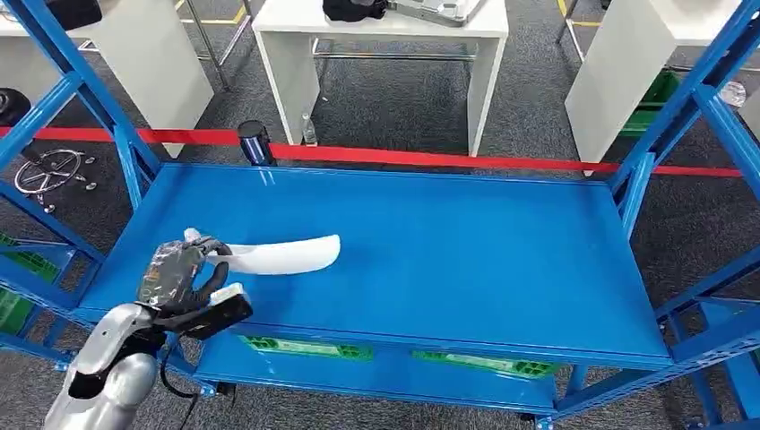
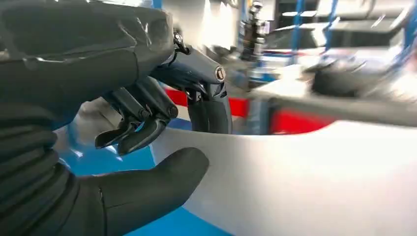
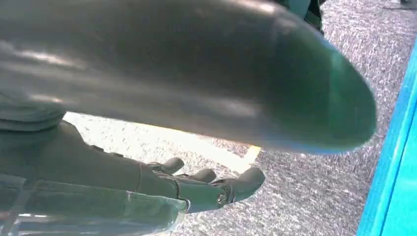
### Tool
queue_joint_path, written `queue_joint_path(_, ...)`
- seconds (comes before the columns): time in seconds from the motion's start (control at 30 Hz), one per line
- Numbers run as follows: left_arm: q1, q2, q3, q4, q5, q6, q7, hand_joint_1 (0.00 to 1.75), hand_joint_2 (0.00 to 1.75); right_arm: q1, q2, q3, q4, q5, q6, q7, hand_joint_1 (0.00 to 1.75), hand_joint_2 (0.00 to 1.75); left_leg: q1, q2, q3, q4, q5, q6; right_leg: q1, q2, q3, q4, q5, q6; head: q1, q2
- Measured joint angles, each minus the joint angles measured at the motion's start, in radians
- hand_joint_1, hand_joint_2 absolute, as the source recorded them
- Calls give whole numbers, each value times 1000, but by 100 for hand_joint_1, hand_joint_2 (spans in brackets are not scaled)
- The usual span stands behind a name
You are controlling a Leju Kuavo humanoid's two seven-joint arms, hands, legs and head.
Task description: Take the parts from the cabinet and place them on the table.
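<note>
At the left of the blue shelf (image 1: 448, 260), the left hand (image 1: 184, 273) grips one end of the white part (image 1: 287, 254). The wrist view shows its fingers (image 2: 209, 105) hooked over the part's (image 2: 305, 182) rim, thumb on the near side. The part is held up, long and curved, over the shelf's left half, its free end pointing right. A red tape (image 1: 403, 157) runs behind the shelf, white desks (image 1: 385, 36) beyond it. The right hand (image 3: 196, 189) hangs over grey carpet (image 3: 314, 196), fingers (image 3: 241, 184) loosely extended and apart, holding nothing.
</note>
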Motion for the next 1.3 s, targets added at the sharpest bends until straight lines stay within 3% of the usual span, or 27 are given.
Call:
queue_joint_path(0.03,1,-13,11,-32,107,-7,-46,175,175,0,1,0,0,0,0,0,0,0,0,0,27,-61,39,3,0,0,1,0,0,0,0,0)
queue_joint_path(0.1,1,-27,22,-97,271,-35,-108,175,175,-2,2,0,0,-1,0,0,0,0,0,-1,122,-250,128,12,0,3,5,0,0,1,0,0)
queue_joint_path(0.13,0,-35,26,-126,333,-53,-124,175,175,-2,3,0,0,-1,0,0,0,0,-2,-4,151,-304,124,15,1,4,5,-2,0,1,1,0)
queue_joint_path(0.17,0,-41,28,-147,400,-78,-140,175,175,-3,3,0,-1,-2,0,-1,0,0,-9,-4,153,-316,121,18,8,5,0,0,-1,7,1,0)
queue_joint_path(0.23,1,-56,28,-186,570,-143,-189,175,175,-1,4,0,-1,-1,0,-1,0,0,-12,-4,147,-312,120,23,4,5,-3,-3,1,18,1,0)
queue_joint_path(0.3,-1,-66,22,-227,692,-204,-231,175,175,-2,6,0,-1,-1,0,-1,0,0,-9,-4,161,-330,133,40,7,5,1,-11,4,31,1,0)
queue_joint_path(0.37,-8,-78,3,-264,749,-239,-254,175,175,-2,6,0,-2,-2,-1,-1,0,0,-6,-1,164,-343,144,54,4,3,-42,79,-49,19,3,0)
queue_joint_path(0.43,-10,-86,-17,-285,779,-266,-260,175,175,-2,7,0,-2,-5,-2,1,0,0,-11,-1,161,-342,145,55,5,3,-123,251,-116,10,3,0)
queue_joint_path(0.47,-12,-89,-29,-295,813,-291,-266,175,175,-1,9,0,-2,-8,-2,1,0,0,-14,-1,160,-342,145,55,5,3,-152,314,-132,12,3,0)
queue_joint_path(0.5,-16,-90,-39,-300,858,-319,-273,175,175,1,11,0,-2,-8,-2,2,0,0,-16,-2,160,-341,145,56,5,3,-158,322,-128,18,3,0)
queue_joint_path(0.53,-22,-92,-53,-305,910,-351,-280,175,175,1,13,0,-2,-9,-2,3,0,0,-17,-3,161,-341,145,55,5,2,-137,279,-105,26,3,0)
queue_joint_path(0.6,-38,-97,-73,-314,1036,-422,-288,175,175,0,14,-2,-2,-13,-5,5,0,0,-17,-4,162,-337,143,53,5,1,-47,97,-33,42,4,0)
queue_joint_path(0.63,-46,-98,-90,-318,1107,-462,-290,175,175,-1,16,-4,-2,-15,-8,6,0,0,-19,-4,160,-331,141,49,5,-3,-4,9,-8,42,4,0)
queue_joint_path(0.67,-53,-99,-100,-321,1157,-492,-292,175,175,-1,17,-5,-2,-18,-11,7,0,0,-28,-5,154,-320,134,43,9,-1,3,-4,-3,28,3,0)
queue_joint_path(0.77,-66,-102,-133,-333,1232,-537,-292,175,175,0,22,-9,-2,-20,-16,7,0,0,-23,-4,152,-321,138,36,15,0,-1,-3,1,14,1,0)
queue_joint_path(0.8,-71,-103,-140,-336,1238,-543,-292,175,175,0,25,-10,-2,-20,-16,7,0,0,-22,-4,151,-316,133,33,3,0,0,-8,6,6,2,0)
queue_joint_path(0.83,-74,-103,-144,-338,1242,-544,-292,175,175,0,26,-10,-2,-21,-16,7,0,0,-20,-4,138,-296,114,24,3,0,1,-7,7,2,0,0)
queue_joint_path(0.87,-78,-103,-147,-341,1244,-546,-292,175,175,-1,26,-10,-2,-21,-17,7,0,0,-16,-4,118,-246,80,17,3,0,1,-7,7,-3,-5,0)
queue_joint_path(0.93,-80,-103,-155,-342,1246,-546,-292,175,175,0,29,-11,-2,-21,-17,7,0,0,-8,-4,42,-78,0,6,4,0,-3,-7,8,-3,-4,0)
queue_joint_path(0.97,-80,-103,-159,-342,1246,-546,-292,175,175,1,31,-11,-2,-21,-17,7,0,0,-6,-4,11,-10,-22,3,5,0,-3,-7,8,-3,-4,0)
queue_joint_path(1.0,-80,-103,-161,-342,1246,-546,-292,175,175,2,31,-11,-2,-21,-17,7,0,0,-6,-4,2,12,-20,3,5,-1,-4,-6,8,-3,-4,0)
queue_joint_path(1.07,-81,-103,-162,-342,1246,-546,-292,175,175,1,31,-11,-2,-21,-17,7,0,0,-6,-4,47,-72,36,8,7,1,-1,-6,8,-3,-4,0)
queue_joint_path(1.1,-84,-103,-163,-343,1246,-546,-292,175,175,1,31,-11,-2,-21,-17,7,0,0,-8,-4,109,-188,89,17,9,3,2,-7,8,-3,-4,0)
queue_joint_path(1.13,-87,-104,-164,-345,1249,-547,-292,175,175,1,32,-11,-2,-21,-17,7,0,0,-11,-5,160,-283,125,30,9,3,4,-7,10,-1,-4,0)
queue_joint_path(1.17,-90,-104,-165,-347,1257,-554,-292,175,175,1,40,-11,-2,-21,-17,7,0,0,-16,-4,180,-315,112,36,15,3,1,-5,12,4,-1,0)
queue_joint_path(1.27,-98,-106,-173,-354,1294,-576,-288,175,175,0,38,-11,-2,-21,-18,7,0,0,-22,-5,174,-317,121,42,9,2,-6,-10,23,20,-3,0)
queue_joint_path(1.3,-104,-109,-177,-360,1308,-585,-283,175,175,1,40,-11,-2,-20,-19,7,0,0,-21,-4,175,-330,132,51,14,2,-4,-15,28,28,-3,0)
